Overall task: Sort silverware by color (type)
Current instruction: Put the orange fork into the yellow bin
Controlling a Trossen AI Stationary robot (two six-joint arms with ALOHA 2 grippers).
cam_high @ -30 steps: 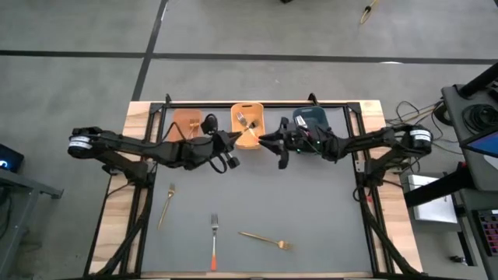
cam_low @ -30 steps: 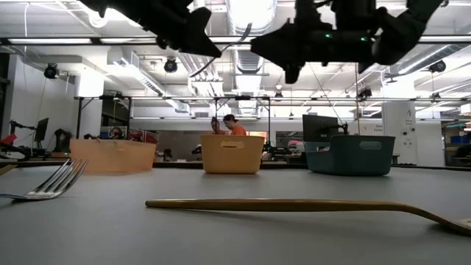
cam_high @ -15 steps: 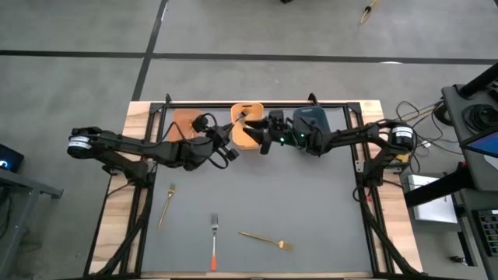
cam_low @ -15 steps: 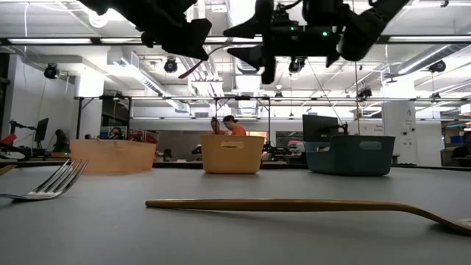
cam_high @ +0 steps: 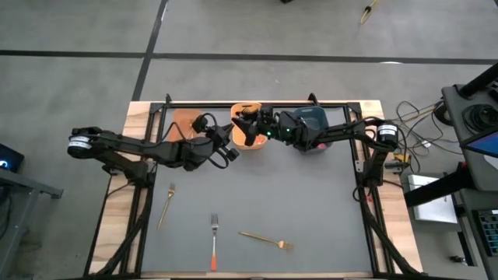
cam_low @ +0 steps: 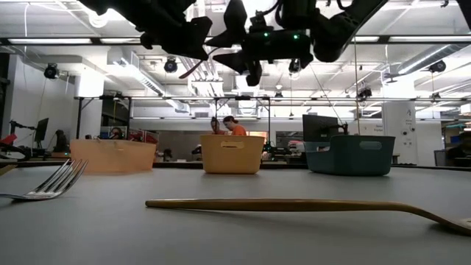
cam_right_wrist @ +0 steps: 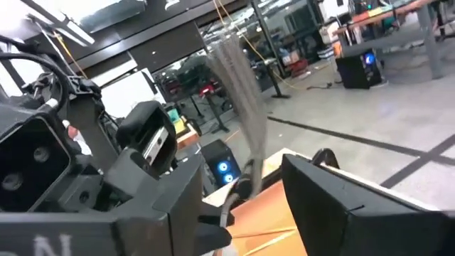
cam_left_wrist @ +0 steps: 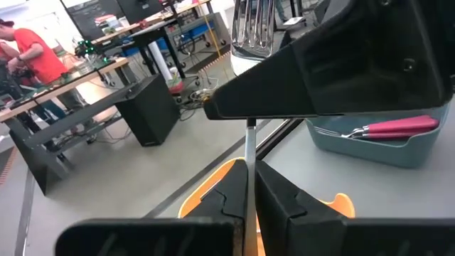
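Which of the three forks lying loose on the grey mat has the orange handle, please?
The middle fork, lying straight with its tines toward the bins. The left fork and the right fork are all gold and lie at a slant.

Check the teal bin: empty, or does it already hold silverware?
Not empty. In the left wrist view the teal bin holds a red-pink-handled fork lying inside it. How many more are in there cannot be told.

This is a robotics lab or workshop. An open hall with exposed ceiling ducts (cam_low: 140, 62) and strip lights (cam_low: 250, 15) stretches behind the grey worktop (cam_low: 221, 235). Rows of benches (cam_left_wrist: 92, 78) carry monitors (cam_left_wrist: 106, 8) and cables, a desktop computer (cam_right_wrist: 220, 167) glows, and a person in orange (cam_low: 235, 126) works at a far bench.
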